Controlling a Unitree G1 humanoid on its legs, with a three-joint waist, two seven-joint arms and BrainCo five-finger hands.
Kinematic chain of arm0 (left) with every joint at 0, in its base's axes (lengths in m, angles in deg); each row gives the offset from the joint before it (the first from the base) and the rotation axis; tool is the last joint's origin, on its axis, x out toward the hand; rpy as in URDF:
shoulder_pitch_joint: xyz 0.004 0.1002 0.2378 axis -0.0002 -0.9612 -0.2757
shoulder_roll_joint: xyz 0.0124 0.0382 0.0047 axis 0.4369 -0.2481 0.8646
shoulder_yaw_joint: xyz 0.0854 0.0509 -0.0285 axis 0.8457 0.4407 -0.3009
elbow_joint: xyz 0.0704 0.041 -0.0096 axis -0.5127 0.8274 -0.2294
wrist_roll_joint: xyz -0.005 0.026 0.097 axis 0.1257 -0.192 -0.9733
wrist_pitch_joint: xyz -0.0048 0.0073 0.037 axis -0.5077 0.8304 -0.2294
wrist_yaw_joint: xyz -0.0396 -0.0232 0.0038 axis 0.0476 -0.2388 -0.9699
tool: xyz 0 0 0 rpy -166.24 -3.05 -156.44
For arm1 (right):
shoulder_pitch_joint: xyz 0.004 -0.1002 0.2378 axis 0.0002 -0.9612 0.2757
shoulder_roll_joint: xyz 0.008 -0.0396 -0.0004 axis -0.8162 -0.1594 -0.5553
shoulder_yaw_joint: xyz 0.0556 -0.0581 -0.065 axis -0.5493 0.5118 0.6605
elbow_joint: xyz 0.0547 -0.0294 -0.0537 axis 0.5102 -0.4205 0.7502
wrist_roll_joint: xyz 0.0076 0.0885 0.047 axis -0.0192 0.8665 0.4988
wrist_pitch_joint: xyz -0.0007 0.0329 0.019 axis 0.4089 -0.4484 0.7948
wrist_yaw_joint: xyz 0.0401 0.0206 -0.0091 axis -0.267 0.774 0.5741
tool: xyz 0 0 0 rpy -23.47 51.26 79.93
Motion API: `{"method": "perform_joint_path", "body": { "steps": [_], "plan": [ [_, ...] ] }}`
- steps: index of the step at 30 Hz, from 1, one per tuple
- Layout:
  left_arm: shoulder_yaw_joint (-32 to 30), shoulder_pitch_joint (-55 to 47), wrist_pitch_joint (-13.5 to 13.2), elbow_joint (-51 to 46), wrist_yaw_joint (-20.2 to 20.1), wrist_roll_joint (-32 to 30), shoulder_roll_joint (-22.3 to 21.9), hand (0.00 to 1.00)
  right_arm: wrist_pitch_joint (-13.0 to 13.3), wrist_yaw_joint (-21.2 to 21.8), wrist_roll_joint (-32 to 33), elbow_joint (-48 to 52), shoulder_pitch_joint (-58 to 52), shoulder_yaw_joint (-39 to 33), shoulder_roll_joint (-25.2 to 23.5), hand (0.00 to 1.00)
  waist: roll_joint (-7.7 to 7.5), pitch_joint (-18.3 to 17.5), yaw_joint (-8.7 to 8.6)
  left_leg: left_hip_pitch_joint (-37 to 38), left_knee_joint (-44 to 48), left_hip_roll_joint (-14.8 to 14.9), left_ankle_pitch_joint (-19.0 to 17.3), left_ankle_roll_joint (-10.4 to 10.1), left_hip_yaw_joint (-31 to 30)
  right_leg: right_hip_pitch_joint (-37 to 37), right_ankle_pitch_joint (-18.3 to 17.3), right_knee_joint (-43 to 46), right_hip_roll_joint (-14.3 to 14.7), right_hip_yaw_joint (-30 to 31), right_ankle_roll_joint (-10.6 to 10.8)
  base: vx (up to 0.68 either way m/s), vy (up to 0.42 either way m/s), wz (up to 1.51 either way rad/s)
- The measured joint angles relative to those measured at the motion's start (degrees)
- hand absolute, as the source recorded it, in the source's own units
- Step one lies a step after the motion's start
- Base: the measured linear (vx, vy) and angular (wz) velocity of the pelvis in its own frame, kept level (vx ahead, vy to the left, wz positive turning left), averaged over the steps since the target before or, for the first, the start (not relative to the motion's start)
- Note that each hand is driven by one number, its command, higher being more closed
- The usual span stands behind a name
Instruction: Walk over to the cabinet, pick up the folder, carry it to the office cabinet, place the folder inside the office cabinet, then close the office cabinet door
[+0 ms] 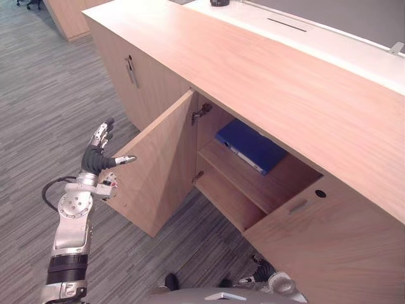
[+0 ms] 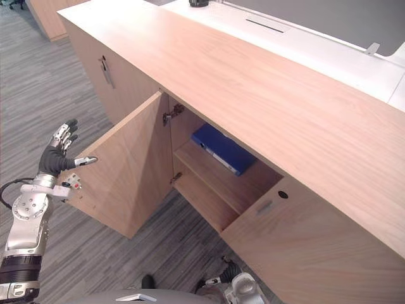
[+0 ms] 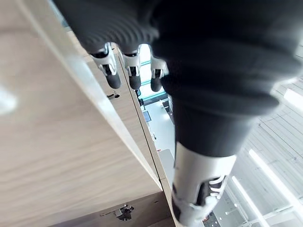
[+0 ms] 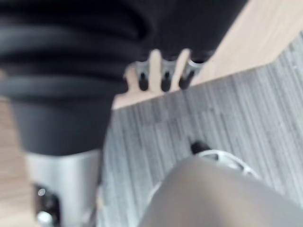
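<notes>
the blue folder (image 1: 252, 146) lies on the cabinet's upper shelf (image 1: 253, 183), with the door (image 1: 158, 171) open. the left hand (image 1: 98, 155), fingers spread, is just beside the door's outer edge. the right hand (image 4: 163, 71) hangs low, fingers loose. a glancing push could slip off that edge and leave the door ajar.

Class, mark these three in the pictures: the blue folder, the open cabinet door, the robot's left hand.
blue folder (image 1: 251, 145), left eye view, middle of its cover.
open cabinet door (image 1: 158, 171), left eye view, middle of its wooden face.
left hand (image 1: 95, 159), left eye view, its dark cover.
</notes>
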Motion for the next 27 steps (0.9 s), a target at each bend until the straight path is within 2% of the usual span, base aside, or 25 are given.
{"method": "perform_joint_path", "body": {
  "steps": [4,7,10,14,15,17,18,20,21,22,25,27],
  "plan": [
    [0.09,-0.87,0.00,-0.02,-0.01,0.60,-0.18,0.00,-0.01,-0.06,-0.01,-0.10,0.07,0.01,-0.24,0.00,0.00,0.00,-0.08,1.25,-1.57,-0.27,0.93,-0.01,-0.14,0.60,0.47,-0.45,0.13,0.76,0.01,-0.04,0.022,-0.02],
    [0.45,-0.95,0.01,-0.05,0.46,3.40,-0.52,0.00,-0.03,-0.19,-0.02,-0.25,-0.02,0.00,-0.76,0.00,0.02,0.02,-0.39,1.08,-1.94,-0.26,1.55,0.15,-0.13,0.45,1.48,-1.39,0.42,1.75,0.04,-0.07,0.005,-0.07],
    [1.24,-1.78,0.01,-0.74,3.09,11.17,-2.45,0.00,-0.04,-1.05,-0.01,-0.25,-0.18,-0.28,-0.94,0.00,0.06,0.06,-0.57,1.11,-2.29,-0.33,1.91,0.11,0.28,0.32,2.35,-2.19,0.53,3.22,0.45,-0.09,0.015,-0.13],
    [2.80,-5.96,0.29,-2.24,5.01,17.61,-2.71,0.00,-0.03,-2.60,-0.01,-0.23,-0.23,-0.50,-1.02,0.00,0.09,0.11,-1.19,1.19,-2.37,-0.30,2.14,0.13,1.33,-0.91,2.87,-2.78,0.58,5.22,0.89,-0.08,0.024,-0.20],
    [5.11,-8.23,1.61,1.02,5.26,20.94,-3.26,0.00,-0.03,-2.95,-0.01,-0.22,-0.27,-0.60,-1.00,0.00,-0.05,0.49,-1.64,1.18,-2.38,-0.35,2.18,0.12,1.49,-0.91,3.15,-3.33,0.65,5.87,1.34,-0.03,0.025,-0.09],
    [7.48,-8.84,1.84,3.12,5.63,24.02,-5.91,0.00,-0.04,-3.80,0.00,-0.25,-0.56,-0.69,-1.02,0.00,-0.50,0.82,-1.54,1.14,-2.38,-0.40,2.16,0.09,1.74,-0.83,3.54,-3.87,0.69,6.32,1.38,-0.03,0.031,-0.09],
    [10.89,-8.96,4.02,9.36,6.60,24.85,-7.14,0.00,-0.04,-4.29,0.01,-0.25,-0.87,-0.58,-1.27,0.00,-0.98,1.22,-1.76,1.15,-2.39,-0.41,2.14,0.07,2.10,-0.77,3.82,-4.34,0.78,6.85,1.18,-0.03,0.034,-0.16],
    [13.46,-9.61,6.49,16.48,8.07,26.80,-7.44,0.00,0.01,-4.77,0.02,-0.04,-0.37,-0.50,-1.92,0.00,-1.34,1.91,-2.23,1.24,-2.41,-0.27,2.04,-0.06,3.08,-0.94,4.04,-4.58,0.96,7.88,0.91,-0.02,0.019,-0.25],
    [15.68,-10.82,7.88,20.26,9.12,29.38,-7.82,0.00,0.01,-5.21,0.03,0.33,-0.22,-0.50,-2.47,0.00,-2.20,2.84,-2.92,1.11,-2.40,-0.19,2.03,-0.06,3.50,-1.00,4.62,-5.09,1.07,8.27,1.12,0.00,0.001,-0.26],
    [17.79,-11.75,8.82,22.64,10.01,31.30,-8.68,0.00,0.02,-5.88,0.13,0.56,-0.46,-0.56,-2.84,0.00,-2.82,3.30,-2.82,0.81,-2.39,-0.14,2.02,-0.05,4.26,-1.47,5.16,-5.34,1.21,8.94,1.00,0.01,0.000,-0.26],
    [21.56,-12.17,9.00,23.37,11.41,34.50,-10.44,0.00,0.04,-6.95,0.12,0.87,-0.85,-0.52,-2.88,0.00,-2.73,3.40,-2.92,0.93,-2.32,-0.34,1.85,0.35,5.15,-1.44,5.85,-5.99,1.24,9.71,0.95,0.04,0.007,-0.18],
    [25.28,-9.60,8.56,25.24,12.06,36.92,-11.36,0.00,0.02,-8.14,0.11,1.64,-0.85,-0.42,-2.55,0.00,-1.72,3.22,-3.07,1.19,-2.09,-0.42,1.45,0.37,6.52,-1.54,6.32,-6.43,1.29,10.97,0.94,0.05,0.019,-0.26]
  ]
}}
